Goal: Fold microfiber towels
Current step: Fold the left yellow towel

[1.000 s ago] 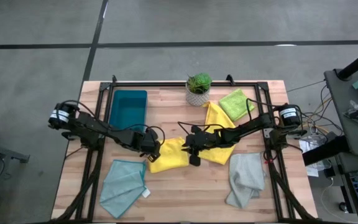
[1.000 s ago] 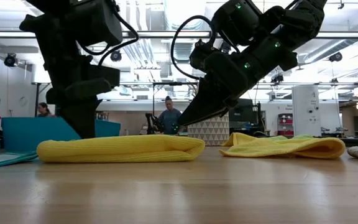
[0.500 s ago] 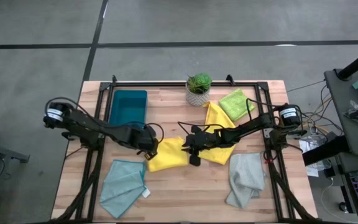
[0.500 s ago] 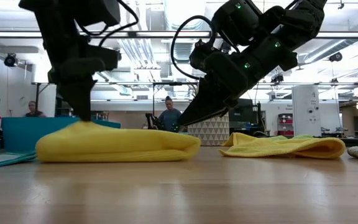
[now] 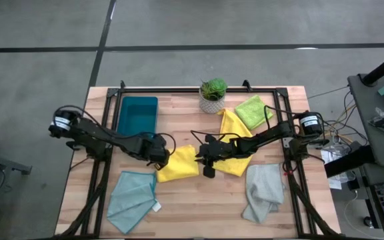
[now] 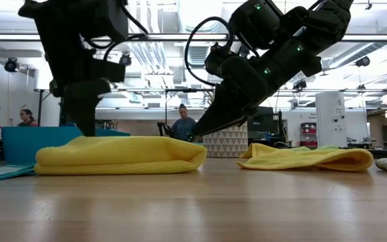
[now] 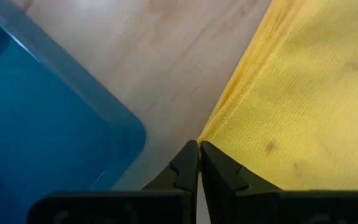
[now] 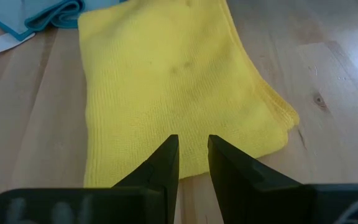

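A folded yellow microfiber towel (image 5: 179, 165) lies at the table's middle between my two grippers. My left gripper (image 7: 199, 149) is shut on its far left corner. My right gripper (image 8: 193, 155) hangs low over the towel's right end, its fingers a narrow gap apart with nothing between them. A second yellow towel (image 5: 235, 130) lies flat behind my right arm. A lime green towel (image 5: 253, 110) lies at the far right, a pale grey one (image 5: 264, 190) at the near right, and a light teal one (image 5: 132, 197) with a white tag at the near left. My left gripper pinches the yellow towel's corner (image 7: 209, 134) between its two shut fingertips, coming steeply from above. That end (image 6: 86, 139) is drawn up into a low mound under the fingers, while the rest of the towel lies on the table. My right gripper's fingertips (image 6: 192, 138) stand just over the towel's right end; whether they touch it I cannot tell.
A dark teal tray (image 5: 137, 115) stands at the far left, close beside my left gripper. A potted plant (image 5: 213, 93) is at the far middle. A black frame rail (image 5: 199, 91) borders the table. Bare wood lies along the near edge between the teal and grey towels.
My left gripper has risen a little, and the yellow towel's left end, flat a second ago, has come up with it into a mound. The towel's right end has stayed on the table.
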